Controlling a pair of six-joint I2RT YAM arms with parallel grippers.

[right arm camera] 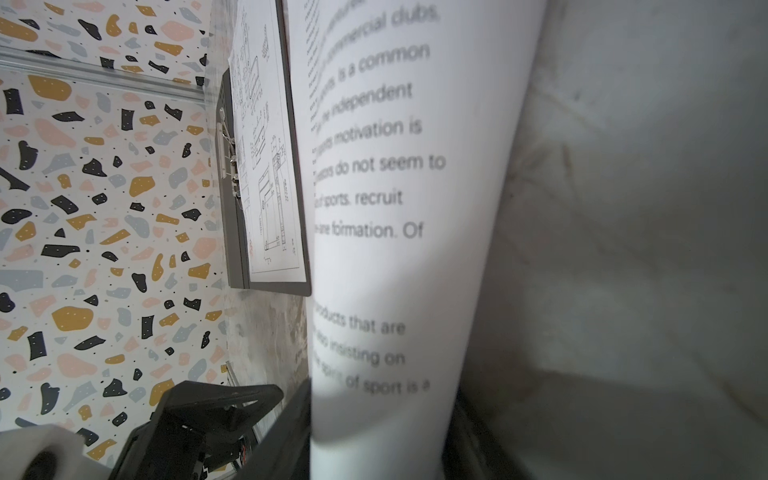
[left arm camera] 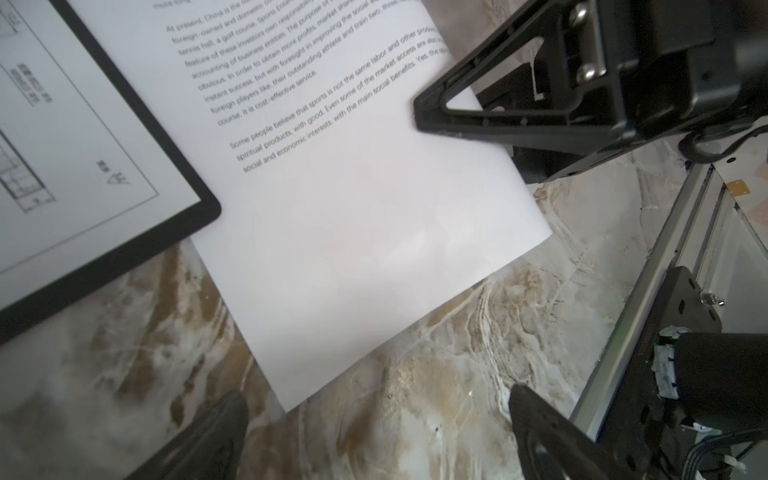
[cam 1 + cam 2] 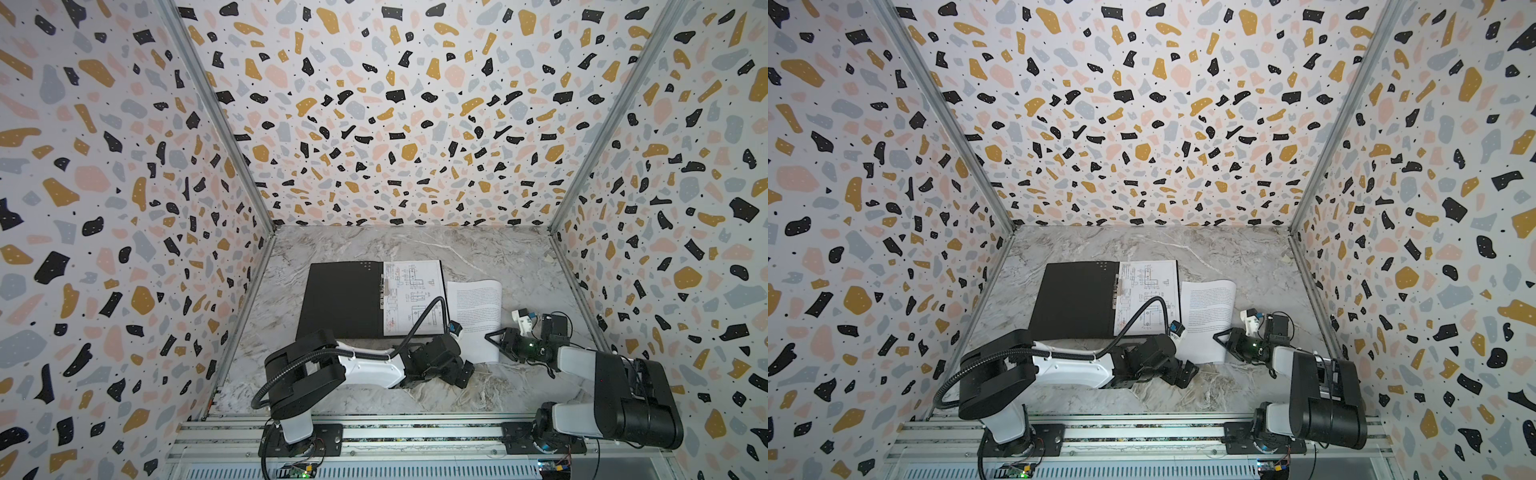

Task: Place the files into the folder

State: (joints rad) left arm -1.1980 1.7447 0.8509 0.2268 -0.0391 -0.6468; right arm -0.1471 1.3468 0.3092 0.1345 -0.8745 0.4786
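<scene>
The left claw (image 2: pixel 376 395) is being held spread, empty, above the desk (image 3: pixel 478 249). The edge of the text sheet (image 3: pixel 473 307) is being straddled by the right claw (image 3: pixel 492 336); part of it being hidden by the paper, a grip cannot be told. Beyond, the drawing sheet (image 3: pixel 411 291) is being carried in the open folder (image 3: pixel 345 299).

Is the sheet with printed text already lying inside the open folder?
No, the text sheet lies on the marble table to the right of the folder, which holds only the drawing sheet.

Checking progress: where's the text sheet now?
In both top views the text sheet lies on the table just right of the open folder, its near right edge between the jaws of the right gripper.
</scene>
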